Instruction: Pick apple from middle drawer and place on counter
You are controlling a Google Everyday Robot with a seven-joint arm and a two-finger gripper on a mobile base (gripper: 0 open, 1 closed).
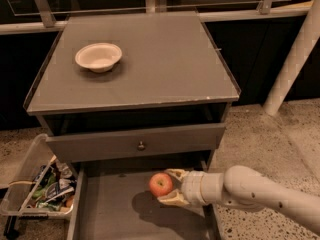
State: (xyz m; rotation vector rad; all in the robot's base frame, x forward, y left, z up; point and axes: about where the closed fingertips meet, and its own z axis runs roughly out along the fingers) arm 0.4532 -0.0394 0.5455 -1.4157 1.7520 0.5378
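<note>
Apple (160, 184) is clamped between the two fingers of the gripper (167, 186), reaching in from the right, and hangs just above the open drawer (112, 211) floor with its shadow underneath. Grasp looks done; carrying it up to the bench (165, 59) and releasing are not yet done.

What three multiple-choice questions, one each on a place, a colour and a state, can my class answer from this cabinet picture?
1. Where on the counter is the bowl?
A) left side B) right side C) dead centre

2. What colour is the apple?
A) green B) blue C) red

3. What is the claw doing?
A) hanging open B) gripping the bowl C) gripping the apple over the drawer

Key:
1 A, the bowl sits near the counter's left edge.
2 C, its skin is red.
3 C, a finger sits on each side of the apple, above the open drawer's floor.
</note>
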